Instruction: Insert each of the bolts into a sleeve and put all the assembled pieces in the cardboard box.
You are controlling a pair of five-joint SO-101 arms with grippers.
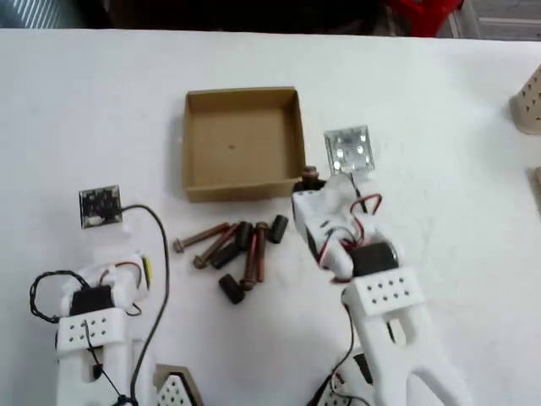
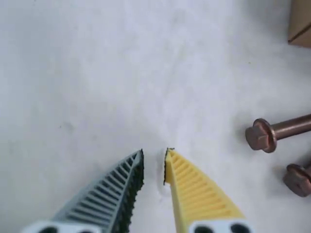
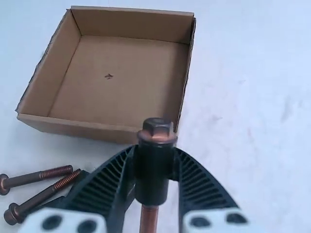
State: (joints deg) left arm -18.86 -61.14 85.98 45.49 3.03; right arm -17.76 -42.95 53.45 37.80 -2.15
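Observation:
The open cardboard box [image 1: 241, 144] sits on the white table with bare cardboard inside. My right gripper [image 3: 153, 179] is shut on a black sleeve [image 3: 153, 167] with a copper bolt [image 3: 156, 132] through it, held upright just off the box's near right corner [image 1: 309, 179]. Loose copper bolts [image 1: 203, 237] and black sleeves [image 1: 228, 288] lie in a pile in front of the box. My left gripper [image 2: 154, 155] rests low over bare table left of the pile, fingers nearly together and holding nothing. Two bolt heads [image 2: 260, 135] lie off to its side.
The small dark circuit board [image 1: 100, 205] with a black cable left of the pile is the left arm's wrist camera. The square module [image 1: 349, 148] right of the box is the right arm's wrist camera. A pale object [image 1: 528, 101] stands at the right edge. The left arm [image 1: 93, 304] is at the near left.

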